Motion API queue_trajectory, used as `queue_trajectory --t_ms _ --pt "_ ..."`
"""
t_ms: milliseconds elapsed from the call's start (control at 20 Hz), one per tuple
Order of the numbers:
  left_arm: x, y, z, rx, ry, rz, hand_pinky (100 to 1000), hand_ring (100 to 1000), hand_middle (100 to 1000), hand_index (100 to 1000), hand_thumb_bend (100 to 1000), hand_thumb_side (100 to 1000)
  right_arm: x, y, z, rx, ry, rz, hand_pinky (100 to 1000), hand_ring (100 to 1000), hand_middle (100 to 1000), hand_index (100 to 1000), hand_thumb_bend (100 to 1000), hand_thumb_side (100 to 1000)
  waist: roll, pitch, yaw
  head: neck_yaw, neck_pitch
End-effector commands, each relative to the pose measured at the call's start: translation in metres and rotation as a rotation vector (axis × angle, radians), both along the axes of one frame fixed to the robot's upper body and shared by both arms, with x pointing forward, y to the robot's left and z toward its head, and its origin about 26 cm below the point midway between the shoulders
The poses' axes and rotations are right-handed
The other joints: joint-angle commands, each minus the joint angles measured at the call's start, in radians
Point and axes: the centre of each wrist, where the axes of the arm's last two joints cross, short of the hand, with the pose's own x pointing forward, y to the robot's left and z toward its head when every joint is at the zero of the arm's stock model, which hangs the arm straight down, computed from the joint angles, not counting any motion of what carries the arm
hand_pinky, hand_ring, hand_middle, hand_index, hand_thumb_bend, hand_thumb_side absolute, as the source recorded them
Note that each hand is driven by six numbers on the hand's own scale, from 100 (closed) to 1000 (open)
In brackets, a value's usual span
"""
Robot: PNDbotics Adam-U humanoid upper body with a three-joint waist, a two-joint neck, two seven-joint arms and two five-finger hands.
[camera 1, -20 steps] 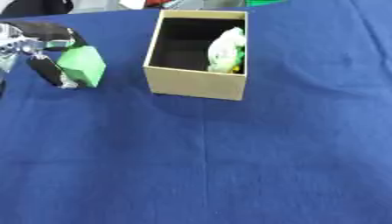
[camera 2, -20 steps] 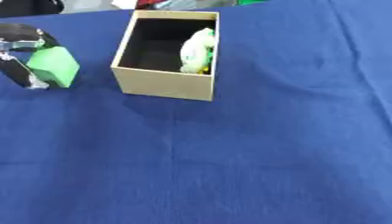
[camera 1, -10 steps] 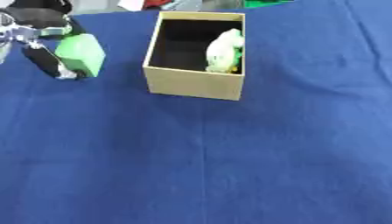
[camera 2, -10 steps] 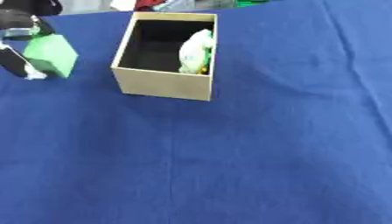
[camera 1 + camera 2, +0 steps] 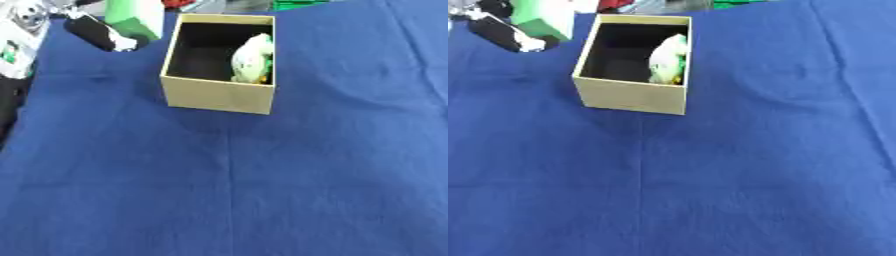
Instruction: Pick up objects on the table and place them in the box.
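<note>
An open tan cardboard box stands on the blue cloth at the upper middle. Inside it, against the right wall, leans a pale green and white object. My left hand comes in from the upper left and is shut on a green block, held in the air just left of the box's far left corner. One dark finger with a white tip runs under the block. My right hand shows in neither view.
The blue tablecloth covers the whole table, with a crease running down its middle. Coloured items lie along the far edge behind the box. My left forearm runs down the left edge.
My left hand has lifted the green block up and to the right, from the cloth at the left to beside the box's top left corner.
</note>
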Motion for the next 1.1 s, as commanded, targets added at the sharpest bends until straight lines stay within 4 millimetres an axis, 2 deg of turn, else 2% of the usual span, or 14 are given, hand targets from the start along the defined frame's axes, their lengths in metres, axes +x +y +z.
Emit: queue_trajectory --t_ms 50,350,850,950,1100 --pt "-0.004 -0.013 0.015 -0.066 -0.067 -0.039 770 610 522 663 100 423 -0.005 0.002 0.010 -0.012 -0.036 0.015 771 619 657 793 100 862 -0.005 -0.025 -0.003 0.008 -0.013" --pt "-0.001 -0.032 0.011 -0.142 -0.114 -0.077 773 615 527 665 100 439 -0.004 0.004 0.012 -0.010 -0.041 0.031 771 617 656 793 100 864 0.000 -0.019 -0.014 0.016 -0.020" --pt "0.018 -0.051 -0.018 -0.152 -0.105 -0.037 785 656 566 715 101 444 -0.003 0.009 0.014 -0.005 -0.041 0.060 773 616 655 794 100 872 0.005 -0.011 -0.034 0.029 -0.030" --pt "0.021 -0.052 -0.024 -0.126 -0.096 -0.022 788 671 584 731 151 450 -0.003 0.009 0.014 -0.003 -0.041 0.065 773 617 655 794 100 873 0.006 -0.009 -0.036 0.028 -0.030" --pt "0.024 -0.051 -0.031 -0.082 -0.087 -0.012 791 712 613 762 330 477 -0.003 0.009 0.015 0.000 -0.041 0.069 773 616 655 794 100 875 0.007 -0.007 -0.038 0.028 -0.033"
